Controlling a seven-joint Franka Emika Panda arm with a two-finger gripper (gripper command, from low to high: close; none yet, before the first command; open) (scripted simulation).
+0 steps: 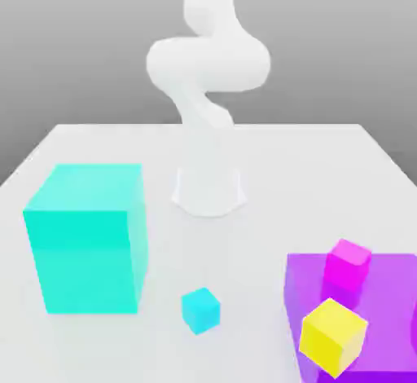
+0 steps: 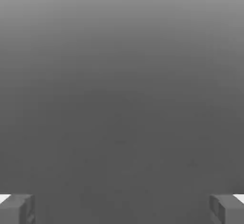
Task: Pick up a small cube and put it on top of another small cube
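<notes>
Cubes on the bench (image 1: 98, 153), my claw (image 2: 122, 208) open.
Beside the big teal block (image 1: 85, 239) sat a small cyan cube (image 1: 200, 310); yellow (image 1: 332, 336) and pink (image 1: 348, 265) cubes rested on the purple block (image 1: 383, 292).

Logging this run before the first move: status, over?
Gripper open, holding nothing, fingers wide apart. Small cyan cube on the table, untouched; magenta cube and yellow cube on the purple block. Large cyan block beside the small cube.
</notes>
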